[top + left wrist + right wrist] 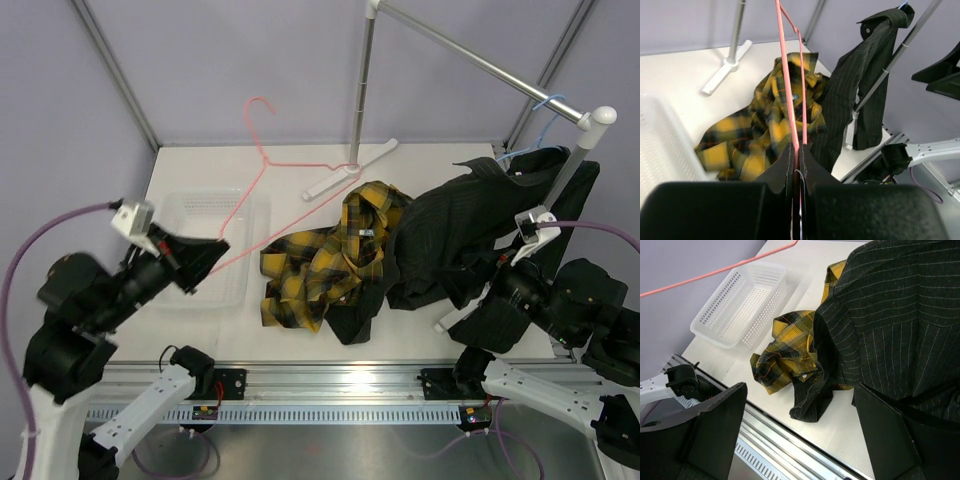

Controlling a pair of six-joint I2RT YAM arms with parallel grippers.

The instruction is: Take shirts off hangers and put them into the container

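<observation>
My left gripper (205, 255) is shut on a corner of the pink hanger (262, 165), which is bare and slants up over the container (245, 205); the wire runs out between the shut fingers (797, 150). The yellow plaid shirt (330, 255) lies crumpled on the table. The black striped shirt (465, 215) hangs by its collar from the blue hanger (548, 103) on the rail, its lower part spread on the table and over the plaid shirt. My right gripper (478, 298) is open beside the black shirt (890, 315), with nothing between its fingers (800, 390).
The metal rail (470, 55) slants across the back right, with its upright's foot (350, 168) at mid-table and a second post (585, 140) at the right. The white container (740, 305) holds nothing. The table's near edge meets the arm-mount track (330, 385).
</observation>
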